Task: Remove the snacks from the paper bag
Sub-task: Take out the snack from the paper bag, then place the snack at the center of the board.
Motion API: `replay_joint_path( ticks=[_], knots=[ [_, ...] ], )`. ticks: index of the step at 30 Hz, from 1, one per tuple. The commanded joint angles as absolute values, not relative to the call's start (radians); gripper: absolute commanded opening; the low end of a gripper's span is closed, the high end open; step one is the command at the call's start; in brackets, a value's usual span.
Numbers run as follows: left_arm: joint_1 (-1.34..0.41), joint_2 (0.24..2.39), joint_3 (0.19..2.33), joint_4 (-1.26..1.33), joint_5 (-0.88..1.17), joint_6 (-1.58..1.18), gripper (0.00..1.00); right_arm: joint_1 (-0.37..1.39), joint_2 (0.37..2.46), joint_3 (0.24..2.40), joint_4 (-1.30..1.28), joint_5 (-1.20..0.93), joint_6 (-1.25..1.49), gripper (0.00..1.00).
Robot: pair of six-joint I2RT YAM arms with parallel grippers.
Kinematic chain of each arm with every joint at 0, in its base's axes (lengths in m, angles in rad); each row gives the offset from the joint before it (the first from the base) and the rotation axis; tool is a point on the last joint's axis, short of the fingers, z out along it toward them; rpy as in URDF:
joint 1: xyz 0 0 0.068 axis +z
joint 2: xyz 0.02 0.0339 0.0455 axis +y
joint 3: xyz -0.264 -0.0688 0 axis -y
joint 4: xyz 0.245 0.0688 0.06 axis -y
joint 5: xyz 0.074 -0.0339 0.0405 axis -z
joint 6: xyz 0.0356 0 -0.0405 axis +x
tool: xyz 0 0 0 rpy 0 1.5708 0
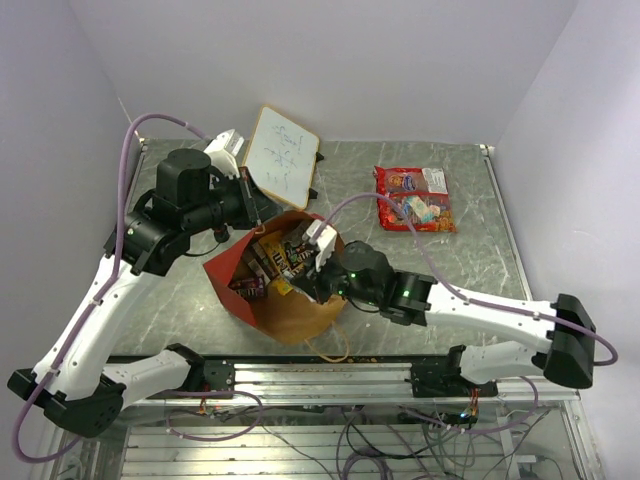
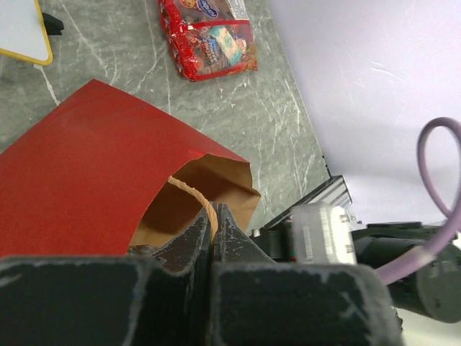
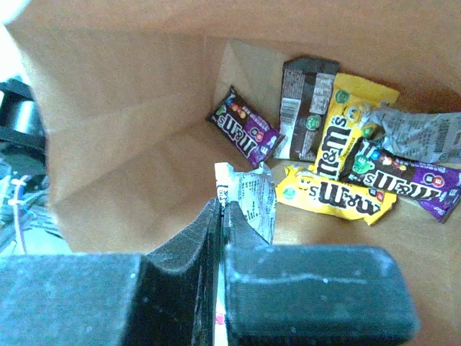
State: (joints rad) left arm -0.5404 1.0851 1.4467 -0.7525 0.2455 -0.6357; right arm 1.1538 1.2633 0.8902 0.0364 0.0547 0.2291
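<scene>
Paper bag (image 1: 225, 272) tilts, mouth toward right gripper (image 3: 220, 210) pinching a silver packet (image 3: 253, 198)

Inside the paper bag (image 3: 108, 144), the m&m's logo reads on one yellow packet (image 3: 338, 133), a second yellow packet (image 3: 338, 196), and two purple packets (image 3: 245, 135). Print on the silver packet (image 3: 252, 194), the red candy bag (image 1: 413, 198) and the whiteboard (image 1: 282, 155) is too small to read.
</scene>
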Motion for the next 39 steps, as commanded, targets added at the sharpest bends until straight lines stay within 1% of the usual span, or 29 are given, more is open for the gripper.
replay_joint_path(
  ticks=[1,5,9,11,13,15,18,20,22,23,25,26,28,30,33,36,39],
  knots=[
    [-0.546,1.065,1.456,-0.727,0.239,-0.630,0.07,1.155,1.169,0.954,-0.084,0.066,0.275,0.00],
    [-0.546,1.061,1.455,-0.739,0.232,-0.620,0.07,1.155,1.125,1.013,-0.181,0.105,0.288,0.00],
    [-0.546,1.060,1.450,-0.750,0.216,-0.610,0.07,1.155,1.109,1.151,-0.304,0.174,0.230,0.00],
    [-0.545,1.067,1.456,-0.761,0.219,-0.600,0.07,1.156,1.109,1.235,-0.365,0.249,0.192,0.00],
    [-0.547,1.070,1.460,-0.772,0.220,-0.593,0.07,1.156,1.108,1.324,-0.403,0.388,0.167,0.00],
    [-0.545,1.069,1.460,-0.775,0.219,-0.588,0.07,1.154,1.105,1.369,-0.406,0.533,0.151,0.00],
    [-0.546,1.069,1.460,-0.781,0.218,-0.583,0.07,1.154,1.097,1.377,-0.358,0.756,0.111,0.00],
    [-0.546,1.072,1.463,-0.786,0.220,-0.580,0.07,1.149,1.109,1.366,-0.330,0.940,0.093,0.00],
    [-0.546,1.077,1.467,-0.792,0.227,-0.580,0.07,1.133,1.144,1.386,-0.389,1.108,0.130,0.00],
    [-0.546,1.077,1.469,-0.794,0.232,-0.580,0.07,1.113,1.163,1.403,-0.459,1.149,0.200,0.00],
    [-0.546,1.075,1.468,-0.792,0.239,-0.581,0.07,1.037,1.191,1.425,-0.614,1.146,0.331,0.00],
    [-0.546,1.069,1.460,-0.787,0.245,-0.583,0.07,0.989,1.196,1.420,-0.677,1.105,0.430,0.00],
    [-0.546,1.059,1.444,-0.773,0.254,-0.592,0.07,0.880,1.186,1.354,-0.748,0.985,0.536,0.00],
    [-0.545,1.052,1.435,-0.758,0.267,-0.601,0.07,0.780,1.169,1.258,-0.758,0.877,0.585,0.00],
    [-0.546,1.056,1.445,-0.767,0.269,-0.605,0.07,0.689,1.160,1.127,-0.753,0.787,0.645,0.00],
    [-0.546,1.068,1.471,-0.791,0.255,-0.597,0.07,0.628,1.182,1.035,-0.776,0.775,0.684,0.00],
    [-0.546,1.080,1.489,-0.798,0.253,-0.598,0.07,0.519,1.216,0.968,-0.819,0.775,0.739,0.00]
  ],
)
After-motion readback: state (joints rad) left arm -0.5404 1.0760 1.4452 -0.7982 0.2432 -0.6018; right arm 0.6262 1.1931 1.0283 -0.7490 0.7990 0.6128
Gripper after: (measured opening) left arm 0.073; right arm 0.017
